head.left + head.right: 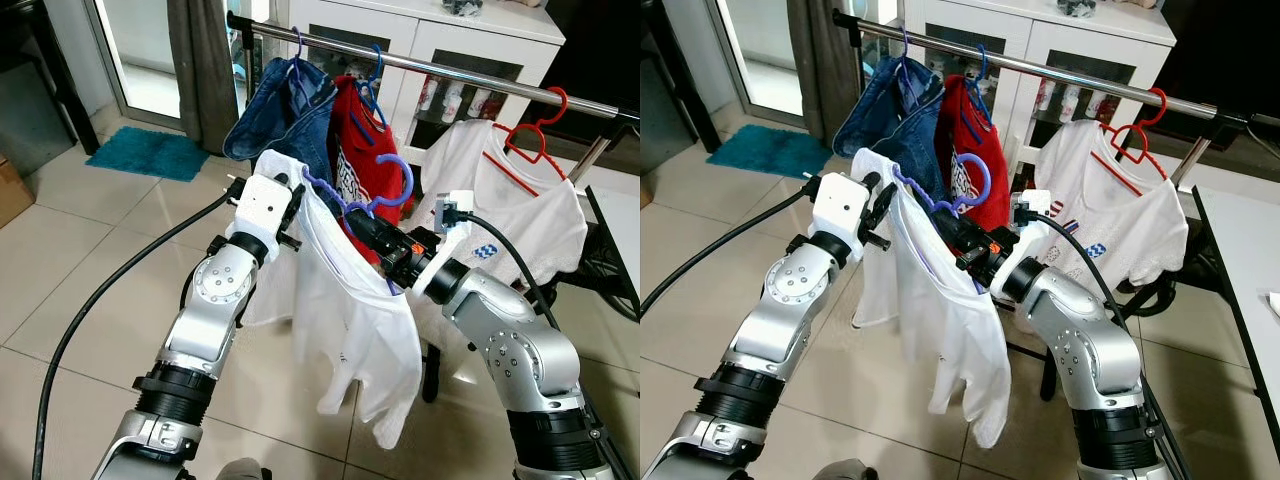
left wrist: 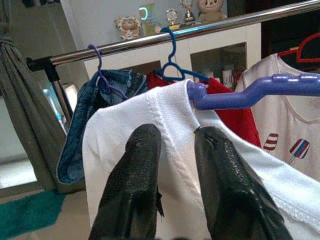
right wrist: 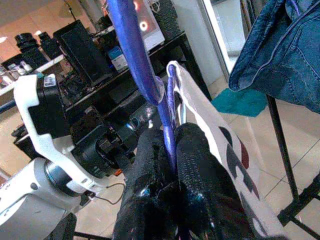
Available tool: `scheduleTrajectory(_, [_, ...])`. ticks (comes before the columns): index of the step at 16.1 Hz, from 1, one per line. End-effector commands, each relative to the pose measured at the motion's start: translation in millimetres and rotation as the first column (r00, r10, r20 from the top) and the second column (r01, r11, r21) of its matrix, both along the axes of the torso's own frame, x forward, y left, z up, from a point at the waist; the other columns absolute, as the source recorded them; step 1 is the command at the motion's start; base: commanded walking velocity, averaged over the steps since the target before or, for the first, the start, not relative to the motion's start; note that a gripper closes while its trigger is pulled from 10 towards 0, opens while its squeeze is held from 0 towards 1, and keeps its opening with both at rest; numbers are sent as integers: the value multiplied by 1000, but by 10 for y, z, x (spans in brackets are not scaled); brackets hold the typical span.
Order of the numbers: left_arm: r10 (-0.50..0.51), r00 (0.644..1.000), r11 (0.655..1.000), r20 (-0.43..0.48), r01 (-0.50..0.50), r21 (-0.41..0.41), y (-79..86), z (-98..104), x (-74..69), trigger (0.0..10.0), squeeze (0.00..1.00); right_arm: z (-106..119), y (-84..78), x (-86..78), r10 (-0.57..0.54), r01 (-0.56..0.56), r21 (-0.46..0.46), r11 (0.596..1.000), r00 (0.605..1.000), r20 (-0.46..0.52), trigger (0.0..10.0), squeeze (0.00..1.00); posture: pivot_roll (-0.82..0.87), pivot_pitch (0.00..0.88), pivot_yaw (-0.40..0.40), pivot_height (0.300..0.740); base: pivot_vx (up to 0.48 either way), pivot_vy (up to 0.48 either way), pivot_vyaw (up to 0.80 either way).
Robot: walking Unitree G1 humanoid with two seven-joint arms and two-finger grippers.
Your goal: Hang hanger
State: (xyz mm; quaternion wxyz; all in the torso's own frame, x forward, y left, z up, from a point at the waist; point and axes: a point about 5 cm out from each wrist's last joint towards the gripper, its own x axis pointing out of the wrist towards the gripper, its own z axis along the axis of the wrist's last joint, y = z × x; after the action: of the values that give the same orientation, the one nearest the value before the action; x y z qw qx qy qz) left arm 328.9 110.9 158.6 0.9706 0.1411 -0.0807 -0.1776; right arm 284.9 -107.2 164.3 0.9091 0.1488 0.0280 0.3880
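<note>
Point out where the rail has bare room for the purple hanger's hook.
Free: the rail between the blue hanger and the red hanger. Crowded: the jeans and red shirt hang close together toward the rail's left end.

- left arm [image 1: 205,330]: silver metal segments, round joint cap with small screws, black ribbed collar near the elbow
- white boxy wrist housing [image 1: 265,205], black knobs at its side
- thick black cable [image 1: 95,310] running to the left wrist
- right arm [image 1: 520,350]: silver, black ribbed ring below
- black cable [image 1: 500,240] looping from the right wrist
- black textured fingers [image 2: 132,185]
</note>
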Motion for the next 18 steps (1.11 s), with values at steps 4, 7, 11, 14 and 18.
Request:
scheduleTrajectory(4, [-43,999,999,20,43,17,-67,28,-3,10000,667,81,18,-11,18,-18,9,1000,999,35,0,0,96,0,-79,740,0,0,0])
scheduleTrajectory(7, [-8,1000,1000,13,8,27,-27,22,37,10000,180,89,11,-12,17,-18,10,1000,999,38,0,0,92,0,-76,740,0,0,0])
scheduleTrajectory(11, [-124,992,991,-21,125,43,-91,-1,54,10000,0,98,17,-6,22,-23,9,1000,999,43,0,0,92,0,-78,740,0,0,0])
scheduleTrajectory(14, [-130,991,990,-25,132,55,-117,6,89,10000,0,104,26,-8,28,-28,8,1000,999,46,0,0,89,0,-77,740,0,0,0])
scheduleTrajectory(18, [-70,997,995,-21,71,66,-40,2,134,10000,0,104,22,-17,34,-34,6,999,998,46,0,0,86,0,-76,740,0,0,0])
